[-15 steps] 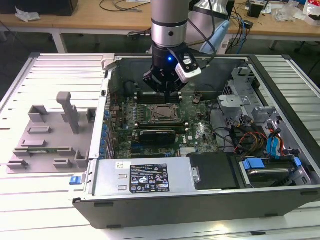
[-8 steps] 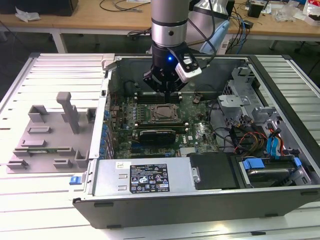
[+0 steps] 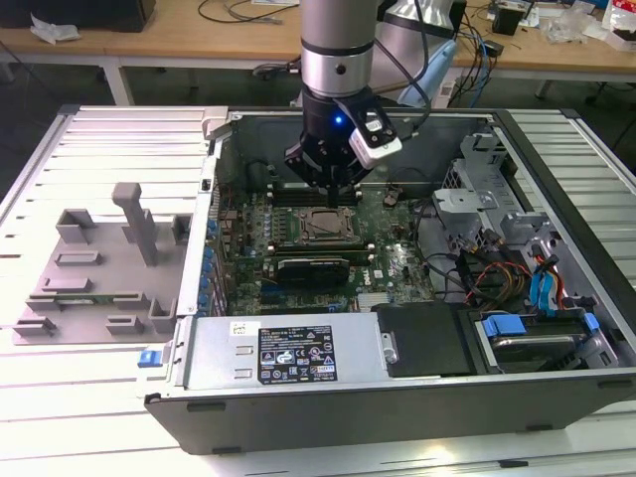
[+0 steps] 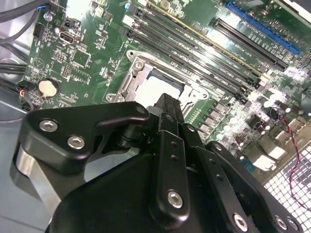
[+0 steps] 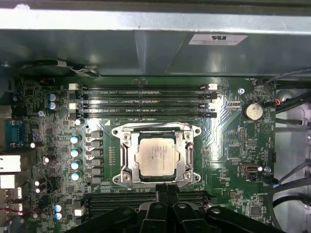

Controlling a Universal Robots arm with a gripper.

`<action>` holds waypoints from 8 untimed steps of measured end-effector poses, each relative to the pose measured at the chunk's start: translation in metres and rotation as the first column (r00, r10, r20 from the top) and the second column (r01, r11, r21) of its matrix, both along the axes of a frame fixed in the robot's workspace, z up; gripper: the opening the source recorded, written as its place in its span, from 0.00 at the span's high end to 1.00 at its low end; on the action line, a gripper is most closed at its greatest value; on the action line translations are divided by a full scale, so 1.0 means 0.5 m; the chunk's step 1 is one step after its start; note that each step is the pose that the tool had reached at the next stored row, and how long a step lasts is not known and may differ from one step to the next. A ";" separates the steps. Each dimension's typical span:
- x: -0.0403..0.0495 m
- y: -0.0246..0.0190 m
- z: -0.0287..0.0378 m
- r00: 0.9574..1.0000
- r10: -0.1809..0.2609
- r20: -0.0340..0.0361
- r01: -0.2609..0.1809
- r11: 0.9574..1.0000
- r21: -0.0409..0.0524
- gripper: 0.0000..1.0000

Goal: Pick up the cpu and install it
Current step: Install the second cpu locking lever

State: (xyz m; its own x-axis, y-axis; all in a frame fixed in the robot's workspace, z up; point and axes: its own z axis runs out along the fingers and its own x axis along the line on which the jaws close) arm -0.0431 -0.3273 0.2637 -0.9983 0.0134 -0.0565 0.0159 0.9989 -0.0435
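The cpu (image 5: 156,158) is a small silver square lying flat inside the socket frame (image 5: 125,158) on the green motherboard (image 5: 233,160). It also shows in the exterior view as the cpu (image 3: 323,227) and in the second wrist view as the cpu (image 4: 163,87), partly behind my fingers. My gripper (image 3: 333,194) hangs inside the open computer case just above the socket's edge. Its black fingers (image 5: 161,191) are pressed together with nothing between them. In the second wrist view my gripper (image 4: 167,104) ends over the near side of the socket.
Memory sticks (image 5: 146,99) run along both sides of the socket. Grey fixture blocks (image 3: 99,268) stand on the slatted table at the exterior view's left. A power supply (image 3: 288,348), cables (image 3: 487,273) and a drive cage (image 3: 537,333) crowd the case. A coin cell (image 5: 253,110) sits nearby.
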 end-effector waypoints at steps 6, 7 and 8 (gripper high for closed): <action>0.000 -0.0153 0.000 1.000 0.000 0.000 0.000 1.000 0.000 0.89; 0.000 -0.0172 0.000 1.000 0.000 0.000 0.000 1.000 0.000 0.89; 0.000 -0.0200 0.000 1.000 0.000 0.000 0.000 1.000 0.000 0.89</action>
